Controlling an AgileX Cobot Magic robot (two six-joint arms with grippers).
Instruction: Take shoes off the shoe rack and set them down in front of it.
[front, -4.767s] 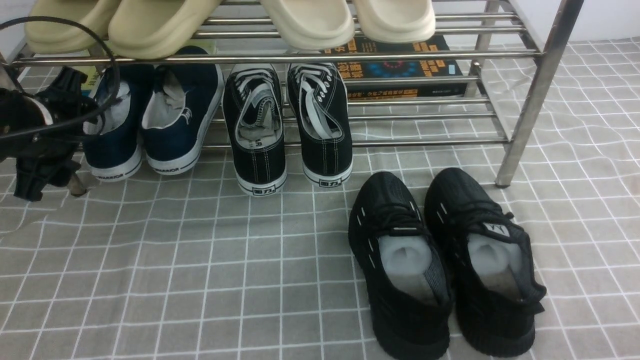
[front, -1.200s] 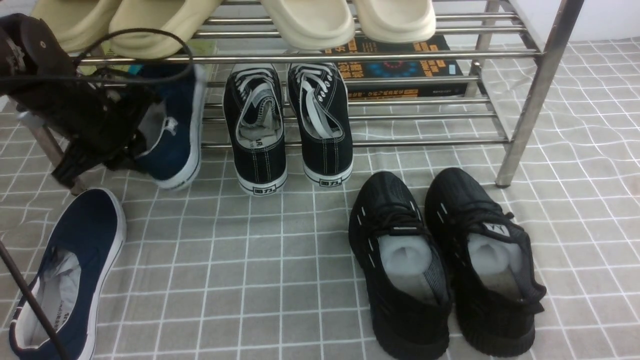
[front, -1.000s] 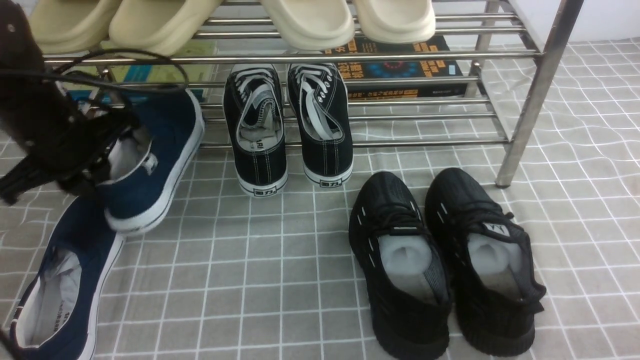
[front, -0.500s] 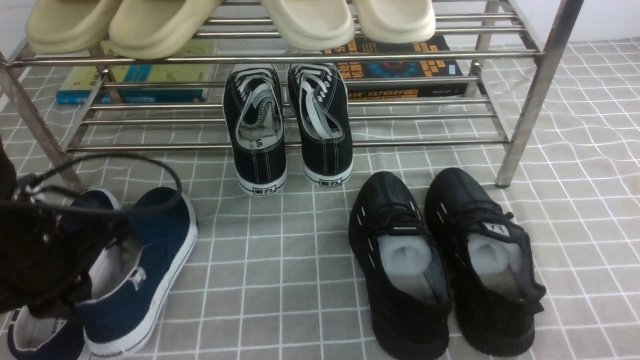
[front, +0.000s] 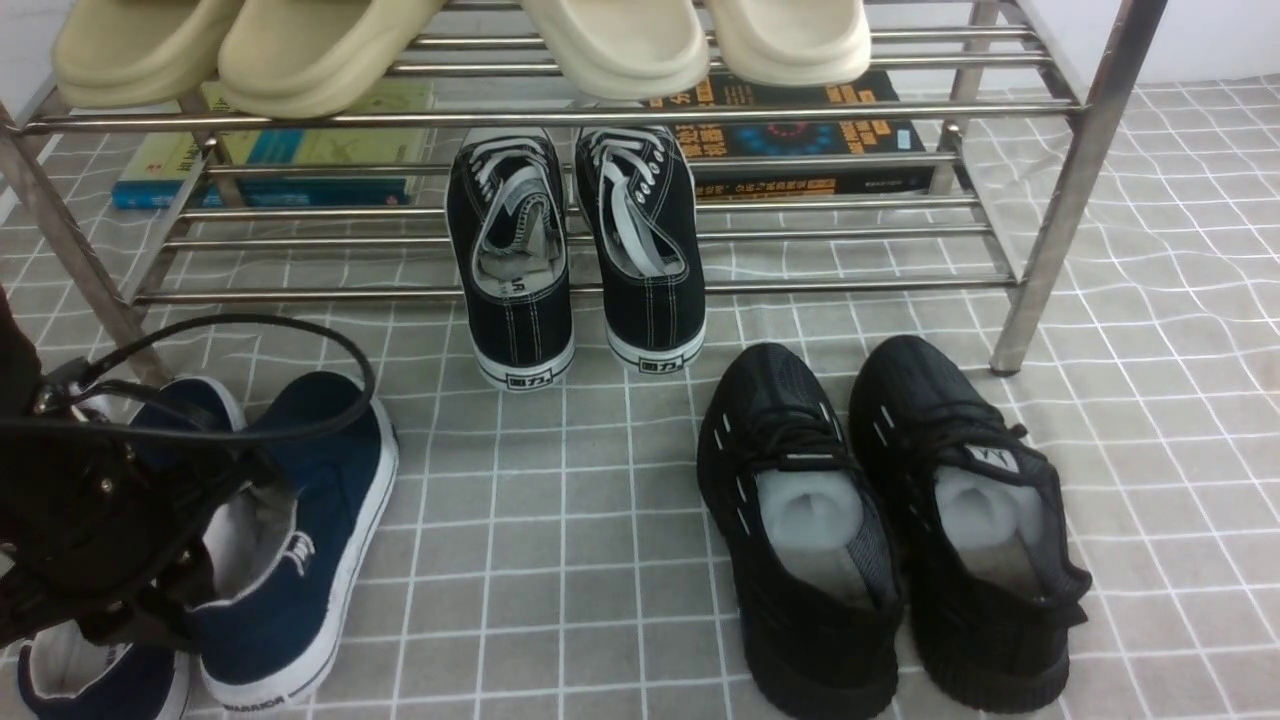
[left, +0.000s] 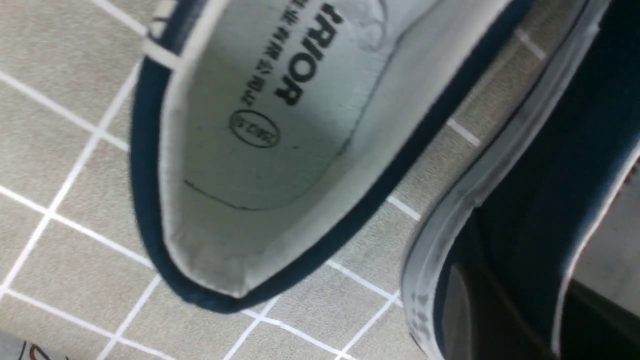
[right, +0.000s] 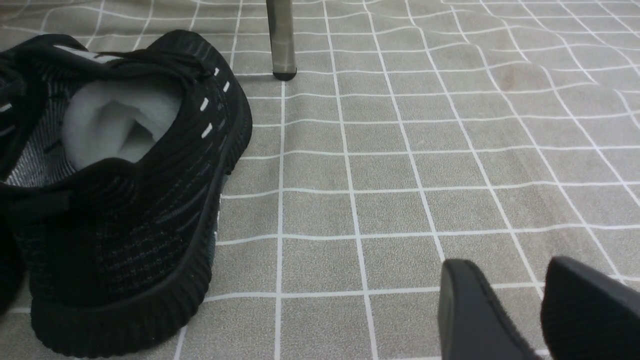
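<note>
Seemingly, the navy blue canvas slip-on shoe (front: 320, 470) is clamped at its collar by the left gripper (front: 195, 585), at seven o'clock from the shiny steel-tube shoe rack (front: 600, 115), just beside its navy blue mate (left: 260, 150). It should be settled flat on the grey checked cloth (front: 560, 520) before release. Nothing is held by the parted right gripper (right: 510, 280).

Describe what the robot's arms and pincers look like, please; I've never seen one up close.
The left arm is a bulky black body dotted with small metal screws, and a thin black cable loops over it. The right pincer ends in two matte black fingers, flat-sided with rounded tips. No lettering or labels show on either.
</note>
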